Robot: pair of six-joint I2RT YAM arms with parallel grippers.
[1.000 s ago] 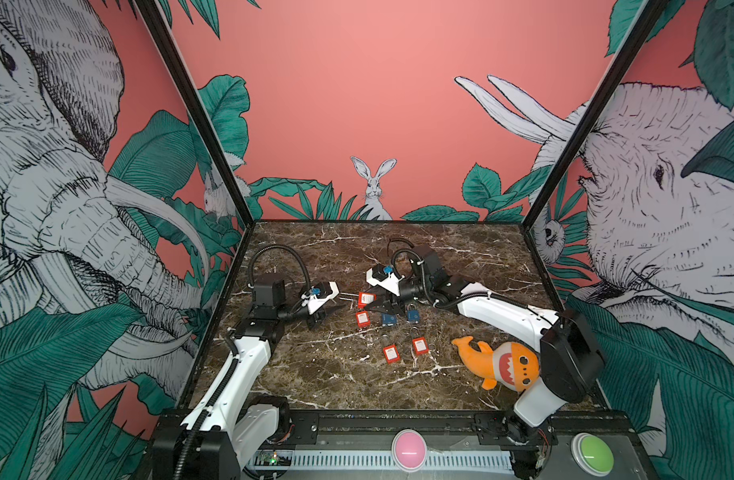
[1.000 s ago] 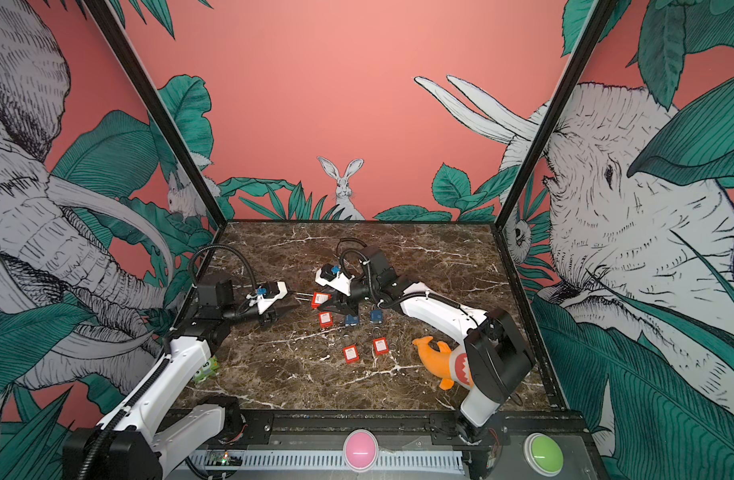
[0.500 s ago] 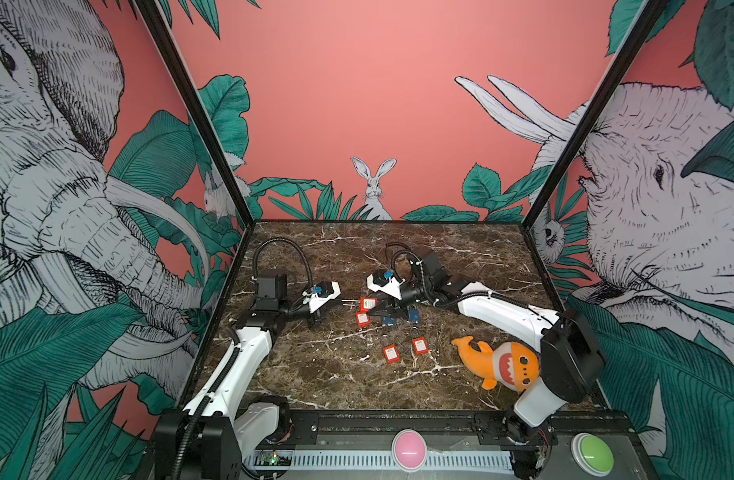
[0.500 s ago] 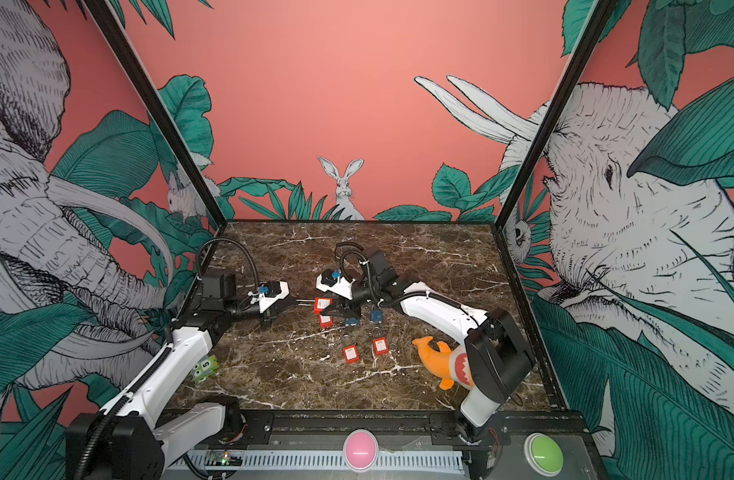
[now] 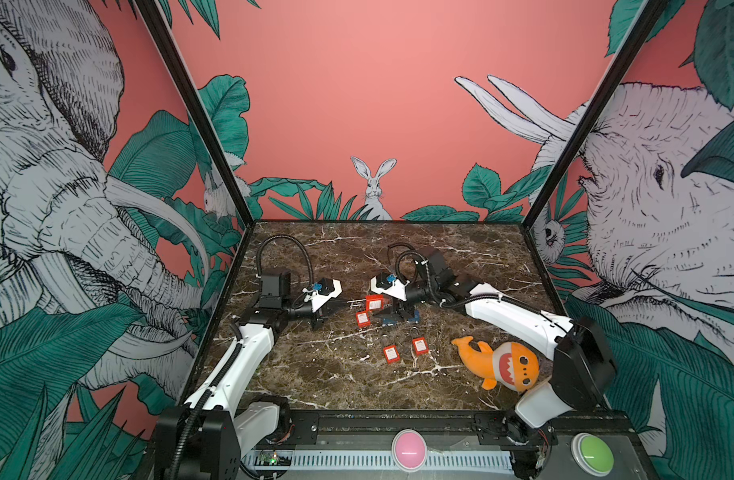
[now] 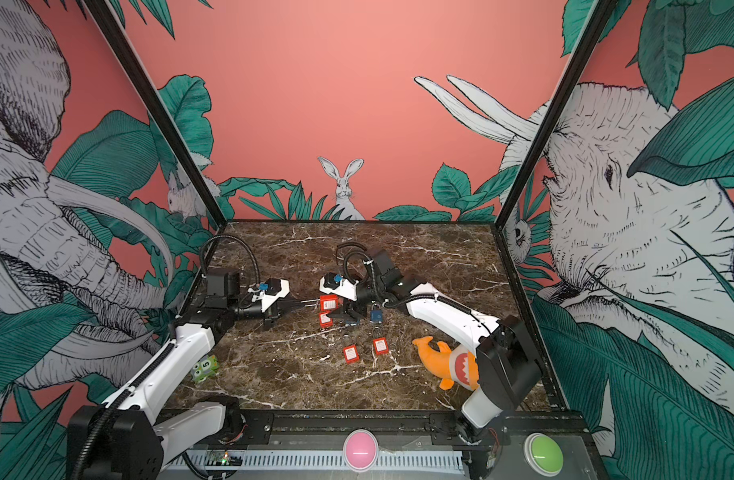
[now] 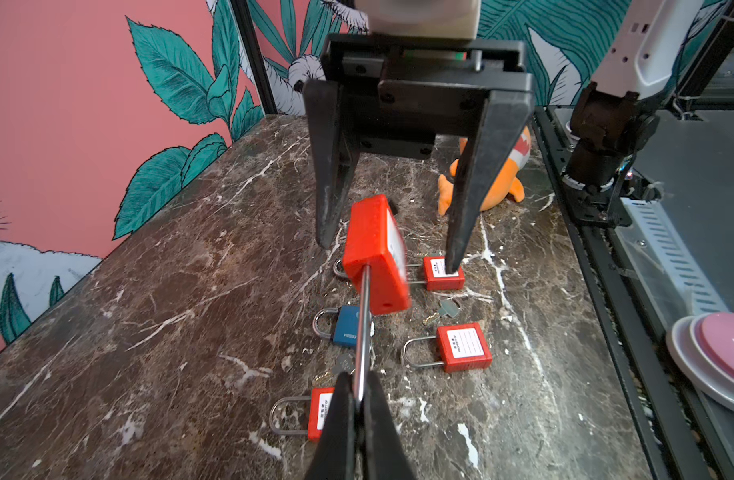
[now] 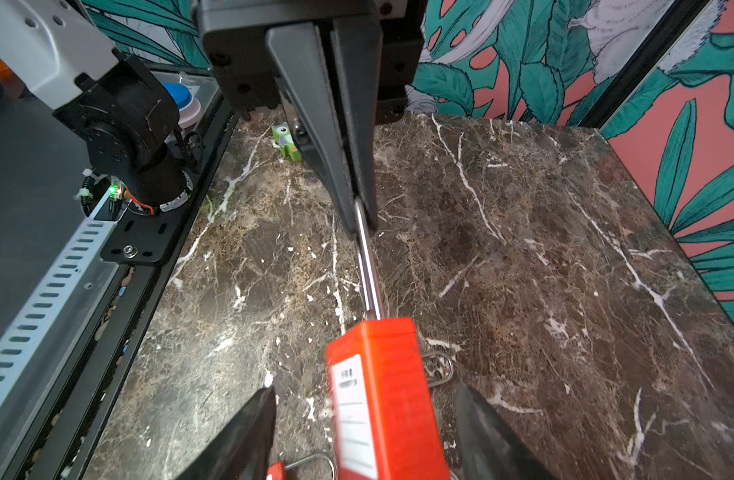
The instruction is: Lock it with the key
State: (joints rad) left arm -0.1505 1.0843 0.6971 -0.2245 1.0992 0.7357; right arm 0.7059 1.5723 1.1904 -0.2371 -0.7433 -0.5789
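Note:
A red padlock (image 7: pixel 375 253) hangs above the marble, held by its steel shackle (image 7: pixel 363 332), which shows edge-on. My left gripper (image 7: pixel 359 399) is shut on the end of that shackle; in both top views it (image 5: pixel 344 305) (image 6: pixel 298 305) points right at the lock (image 5: pixel 373 302) (image 6: pixel 328 302). My right gripper (image 8: pixel 365 390) stands open with a finger on either side of the red body (image 8: pixel 381 395), a gap on each side. From the right wrist, the left fingers (image 8: pixel 348 195) pinch the shackle. A key (image 7: pixel 442 311) lies on the marble below; another key (image 7: pixel 340 368) lies by a blue padlock (image 7: pixel 346 330).
Three more red padlocks (image 7: pixel 463 347) (image 7: pixel 442 272) (image 7: pixel 321 413) lie on the marble under the grippers. An orange shark plush (image 5: pixel 498 365) lies at the front right, by the right arm's base. A green block (image 6: pixel 205 368) sits by the left arm. Pink (image 5: pixel 408 446) and green (image 5: pixel 591 453) buttons sit on the front rail.
My left gripper moved in to the right and shut on the padlock's shackle. My right gripper opened wider around the red body, which now hangs from the left grip.

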